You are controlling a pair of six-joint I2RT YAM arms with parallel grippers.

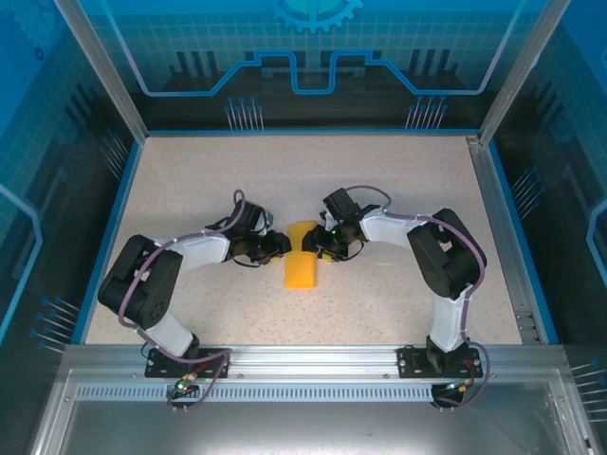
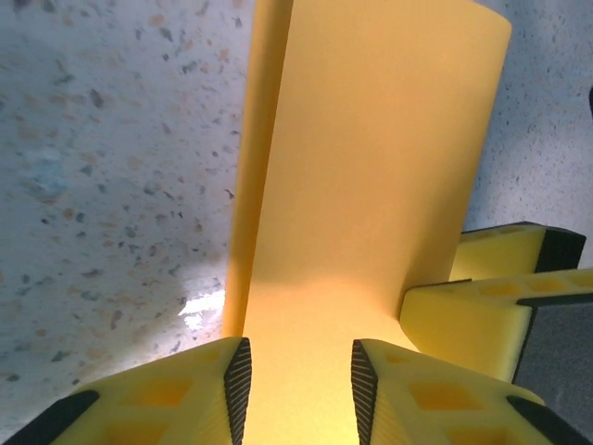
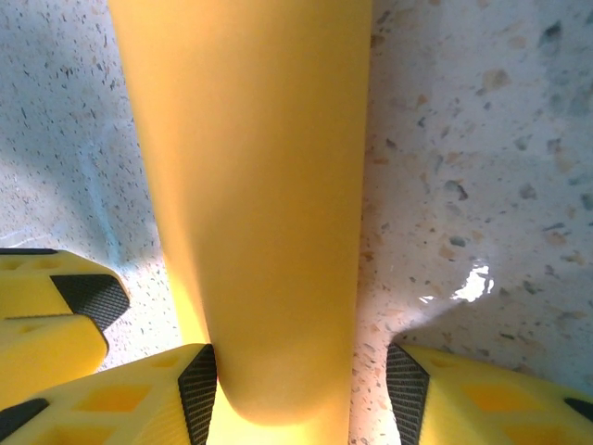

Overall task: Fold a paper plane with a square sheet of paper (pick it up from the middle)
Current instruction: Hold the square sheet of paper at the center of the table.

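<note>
Top external: speckled table (image 1: 285,180), blue walls (image 1: 57,114); left hand (image 1: 282,245), right hand (image 1: 322,248) agape astride paper (image 1: 302,267).

We see a pale, speckled counter (image 1: 398,190) with a blue border. Directly on it lies the square sheet of paper (image 1: 301,272), curled over, between the left tool (image 1: 277,246) and the right tool (image 1: 327,248).
</note>
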